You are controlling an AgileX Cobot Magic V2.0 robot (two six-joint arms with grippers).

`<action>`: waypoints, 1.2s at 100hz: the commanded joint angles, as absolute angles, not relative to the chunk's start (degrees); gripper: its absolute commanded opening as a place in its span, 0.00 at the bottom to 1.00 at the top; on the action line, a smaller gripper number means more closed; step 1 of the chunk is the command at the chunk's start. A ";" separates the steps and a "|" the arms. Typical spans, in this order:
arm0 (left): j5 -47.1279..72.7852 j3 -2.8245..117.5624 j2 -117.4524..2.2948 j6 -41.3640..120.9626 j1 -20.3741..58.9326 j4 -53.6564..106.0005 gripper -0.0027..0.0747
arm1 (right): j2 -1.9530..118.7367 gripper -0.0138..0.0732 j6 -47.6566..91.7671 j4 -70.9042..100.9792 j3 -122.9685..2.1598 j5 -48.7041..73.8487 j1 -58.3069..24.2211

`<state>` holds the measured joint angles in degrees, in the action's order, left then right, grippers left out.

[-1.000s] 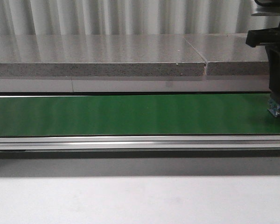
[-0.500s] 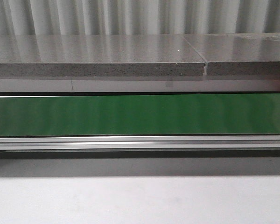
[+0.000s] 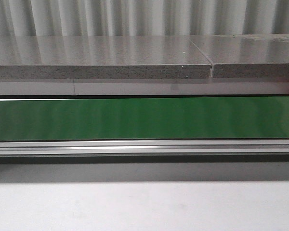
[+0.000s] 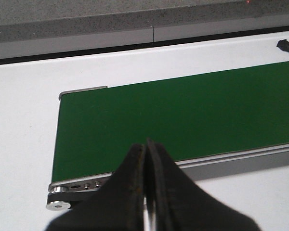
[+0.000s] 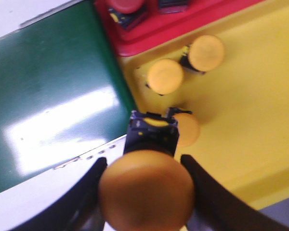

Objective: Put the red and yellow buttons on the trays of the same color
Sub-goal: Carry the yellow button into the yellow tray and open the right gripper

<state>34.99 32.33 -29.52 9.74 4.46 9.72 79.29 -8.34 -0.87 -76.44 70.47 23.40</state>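
Right end effector [image 5: 144, 185] clamps a yellow button [image 5: 145, 190], cap towards the camera; left end effector [image 4: 145, 192] together.

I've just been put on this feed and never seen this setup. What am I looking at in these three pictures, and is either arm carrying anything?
It is a two-armed robot sorting push buttons. The front view looks across a green conveyor belt; no arm shows there. The other two cameras ride on the wrists. The left gripper is shut and empty over the belt's end. The right gripper holds a yellow button at the edge of the yellow tray, where three yellow buttons already lie. Beside it is a red tray with a red button.
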 commanded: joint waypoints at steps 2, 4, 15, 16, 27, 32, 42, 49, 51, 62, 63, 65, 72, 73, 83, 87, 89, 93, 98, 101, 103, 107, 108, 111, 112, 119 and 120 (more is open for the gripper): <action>30.82 33.90 -29.73 9.78 4.87 10.68 0.01 | 77.13 0.39 -8.29 -2.47 -77.99 69.16 27.71; 30.82 33.90 -29.73 9.78 4.87 10.68 0.01 | 77.13 0.39 -8.29 -2.56 -77.91 68.99 28.78; 30.82 33.90 -29.73 9.78 4.87 10.68 0.01 | 77.13 0.39 -8.81 -2.61 -76.88 68.04 34.11; 30.82 33.90 -29.73 9.78 4.87 10.68 0.01 | 77.13 0.39 -8.81 -2.61 -76.78 67.95 34.38; 30.82 33.90 -29.73 9.78 4.87 10.68 0.01 | 77.45 0.39 -8.88 -2.61 -74.31 65.87 37.98; 30.82 33.90 -29.73 9.78 4.87 10.68 0.01 | 77.74 0.39 -9.02 -2.61 -73.07 64.60 39.08; 30.82 33.90 -29.73 9.78 4.87 10.68 0.01 | 78.50 0.39 -9.89 -2.61 -70.77 61.55 40.16; 30.82 33.90 -29.73 9.78 4.87 10.68 0.01 | 79.43 0.39 -10.65 -2.61 -69.45 59.16 40.14; 30.82 33.90 -29.73 9.78 4.87 10.68 0.01 | 79.80 0.39 -10.65 -2.61 -69.09 58.60 40.14; 30.82 33.90 -29.73 9.78 4.87 10.68 0.01 | 81.79 0.39 -10.77 -2.52 -68.23 57.16 40.14; 30.82 33.90 -29.73 9.78 4.87 10.68 0.01 | 81.92 0.39 -10.85 -2.52 -68.24 57.07 40.14; 30.82 33.90 -29.73 9.78 4.87 10.68 0.01 | 82.33 0.39 -11.02 -2.47 -68.24 56.87 40.14; 30.82 33.90 -29.73 9.78 4.87 10.68 0.01 | 83.63 0.39 -11.30 -2.47 -68.24 56.61 40.14; 30.82 33.90 -29.73 9.78 4.87 10.68 0.01 | 83.73 0.39 -11.29 -2.47 -68.24 56.62 40.14; 30.82 33.90 -29.73 9.78 4.87 10.68 0.01 | 85.78 0.39 -11.29 -1.62 -68.22 56.09 40.14; 30.82 33.90 -29.73 9.78 4.87 10.68 0.01 | 86.44 0.39 -11.29 -0.92 -68.18 55.95 40.14; 30.82 33.90 -29.73 9.78 4.87 10.68 0.01 | 86.90 0.39 -11.29 -0.56 -68.18 55.76 40.14; 30.82 33.90 -29.73 9.78 4.87 10.68 0.01 | 87.68 0.39 -11.29 0.00 -68.10 55.09 40.14; 30.82 33.90 -29.73 9.78 4.87 10.68 0.01 | 88.48 0.39 -11.29 0.35 -67.76 54.10 40.14; 30.82 33.90 -29.73 9.78 4.87 10.68 0.01 | 89.00 0.39 -11.29 0.49 -67.35 53.57 40.14; 30.82 33.90 -29.73 9.78 4.87 10.68 0.01 | 89.28 0.39 -11.29 0.62 -67.16 53.20 40.14; 30.82 33.90 -29.73 9.78 4.87 10.68 0.01 | 89.93 0.39 -11.29 0.96 -66.43 52.47 40.14; 30.82 33.90 -29.73 9.78 4.87 10.68 0.01 | 90.00 0.39 -11.29 1.08 -66.17 52.31 40.14; 30.82 33.90 -29.73 9.78 4.87 10.68 0.01 | 90.43 0.39 -11.29 1.19 -65.60 51.61 40.14; 30.82 33.90 -29.73 9.78 4.87 10.68 0.01 | 90.48 0.39 -11.29 1.26 -65.46 51.27 40.14; 30.82 33.90 -29.73 9.78 4.87 10.68 0.01 | 90.84 0.39 -11.29 1.55 -63.99 49.57 40.14; 30.82 33.90 -29.73 9.78 4.87 10.68 0.01 | 90.91 0.39 -11.29 1.55 -63.66 49.35 40.14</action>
<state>34.99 32.33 -29.52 9.74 4.46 9.72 92.69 -11.23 1.31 -63.83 52.34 39.79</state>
